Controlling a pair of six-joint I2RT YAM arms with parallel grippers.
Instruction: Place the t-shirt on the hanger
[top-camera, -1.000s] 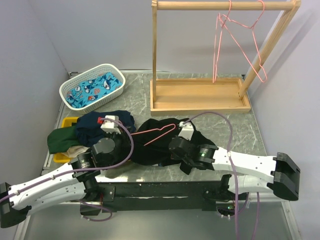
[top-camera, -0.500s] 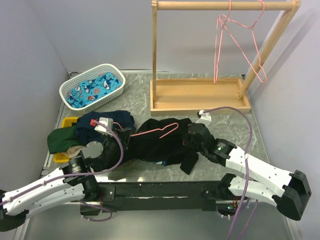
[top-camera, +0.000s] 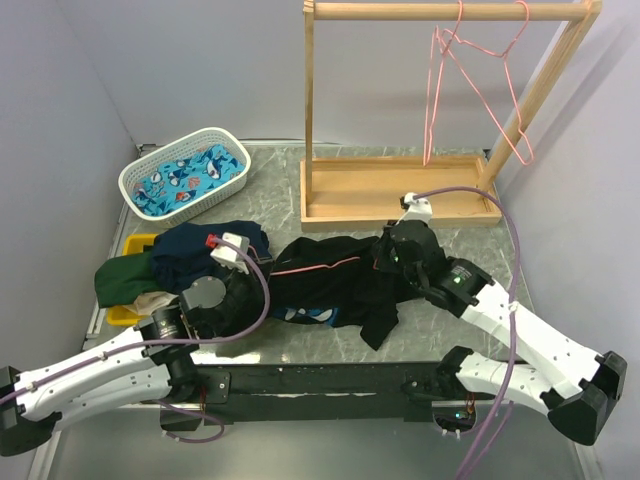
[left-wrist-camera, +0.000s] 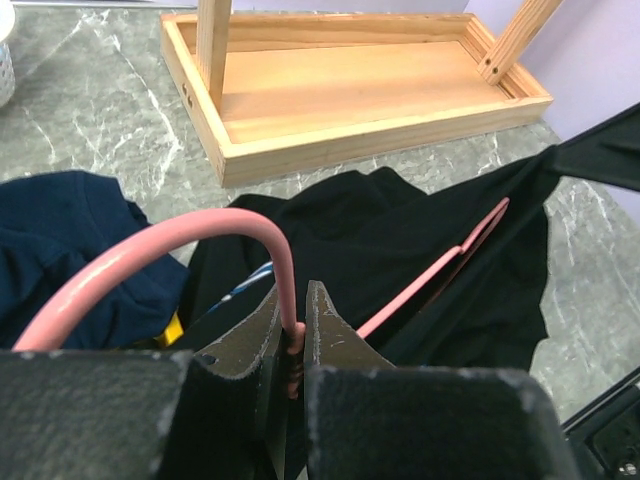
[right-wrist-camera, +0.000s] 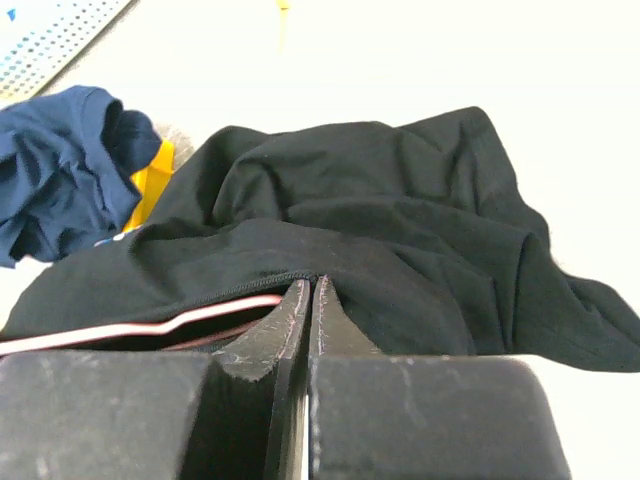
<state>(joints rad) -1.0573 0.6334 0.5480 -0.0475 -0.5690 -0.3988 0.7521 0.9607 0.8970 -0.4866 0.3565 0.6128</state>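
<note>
The black t-shirt (top-camera: 335, 290) lies crumpled at the table's near middle, a bit of blue-and-white print showing at its near edge. The pink wire hanger (top-camera: 320, 265) lies across it, and its far end runs under the fabric. My left gripper (left-wrist-camera: 293, 300) is shut on the hanger (left-wrist-camera: 200, 235) just below its hook, at the shirt's left side. My right gripper (right-wrist-camera: 308, 285) is shut on the hem of the t-shirt (right-wrist-camera: 400, 200), holding it lifted over the hanger's arm (right-wrist-camera: 150, 328). In the top view the right gripper (top-camera: 385, 262) sits at the shirt's right side.
A wooden rack (top-camera: 400, 190) stands at the back, with two more pink hangers (top-camera: 480, 80) on its rail. A white basket (top-camera: 185, 175) of patterned cloth sits back left. A navy garment (top-camera: 190, 250), a dark green garment (top-camera: 125, 275) and a yellow bin (top-camera: 122, 315) lie left.
My right arm swung away from me and to the right, drawing the shirt's hem over the hanger's end. The hanger now lies flatter with its far tip covered. The left gripper shifted slightly.
</note>
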